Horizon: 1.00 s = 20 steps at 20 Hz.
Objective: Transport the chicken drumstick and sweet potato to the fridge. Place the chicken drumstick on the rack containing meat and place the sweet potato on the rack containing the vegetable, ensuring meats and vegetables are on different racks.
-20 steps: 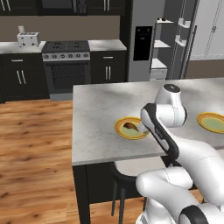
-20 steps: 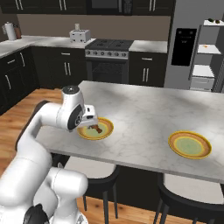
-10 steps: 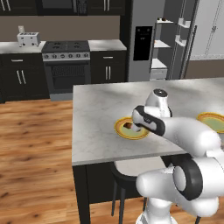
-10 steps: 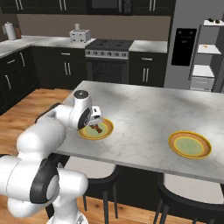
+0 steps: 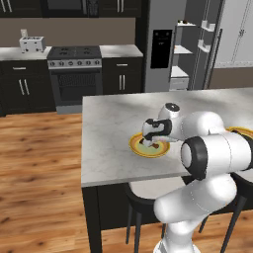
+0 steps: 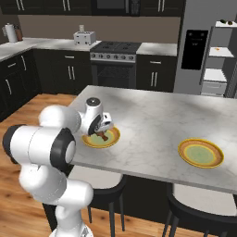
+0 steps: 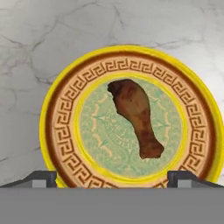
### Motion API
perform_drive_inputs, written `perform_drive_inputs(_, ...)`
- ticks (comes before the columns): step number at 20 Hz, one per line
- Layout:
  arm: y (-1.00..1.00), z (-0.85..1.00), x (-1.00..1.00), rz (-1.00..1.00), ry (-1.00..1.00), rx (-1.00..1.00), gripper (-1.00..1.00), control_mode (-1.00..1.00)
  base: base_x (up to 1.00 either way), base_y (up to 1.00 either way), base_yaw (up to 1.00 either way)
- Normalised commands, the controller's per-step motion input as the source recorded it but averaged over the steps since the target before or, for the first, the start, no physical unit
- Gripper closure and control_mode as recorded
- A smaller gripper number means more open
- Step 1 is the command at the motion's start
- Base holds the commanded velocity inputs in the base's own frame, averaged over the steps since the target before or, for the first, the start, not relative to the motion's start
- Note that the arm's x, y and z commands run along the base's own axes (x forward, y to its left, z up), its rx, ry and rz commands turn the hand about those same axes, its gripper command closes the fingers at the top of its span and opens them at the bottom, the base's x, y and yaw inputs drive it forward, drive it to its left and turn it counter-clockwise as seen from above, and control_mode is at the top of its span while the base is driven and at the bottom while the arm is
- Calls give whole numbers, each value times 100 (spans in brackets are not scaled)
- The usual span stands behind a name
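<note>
The chicken drumstick (image 7: 135, 116) lies in the middle of a yellow-rimmed patterned plate (image 7: 57, 131), meaty end away from me and thin bone end toward the fingers. My gripper (image 7: 113, 177) hangs open just above it, one fingertip at each side of the plate's near rim. From the base, the gripper (image 5: 150, 140) (image 6: 102, 128) sits low over this plate (image 5: 136, 147) (image 6: 90, 141) on the island counter, with the drumstick (image 6: 105, 137) just under it. The grey fridge (image 5: 163, 47) (image 6: 194, 46) stands at the back, its white shelves (image 5: 190, 49) exposed. The sweet potato is out of view.
A second yellow plate (image 6: 201, 152) (image 5: 242, 131) rests further right on the marble island. Stools stand under the island's near edge. A stove (image 5: 74, 74) and dark cabinets line the back wall, with wood floor between them and the island.
The arm has folded forward and down, bringing the open gripper slightly further over the plate with the drumstick.
</note>
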Motion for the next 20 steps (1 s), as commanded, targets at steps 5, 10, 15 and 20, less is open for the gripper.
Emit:
perform_drive_inputs(5, -1, -21, 28, 0, 4, 0, -100, -100, 0, 0, 0)
perform_drive_inputs(10, -8, -30, 9, 2, 6, 0, -100, -100, 0, 0, 0)
perform_drive_inputs(15, -19, -26, 17, 5, 0, 0, -100, -100, 0, 0, 0)
perform_drive_inputs(20, -11, -30, 29, 7, 0, 0, -100, -100, 0, 0, 0)
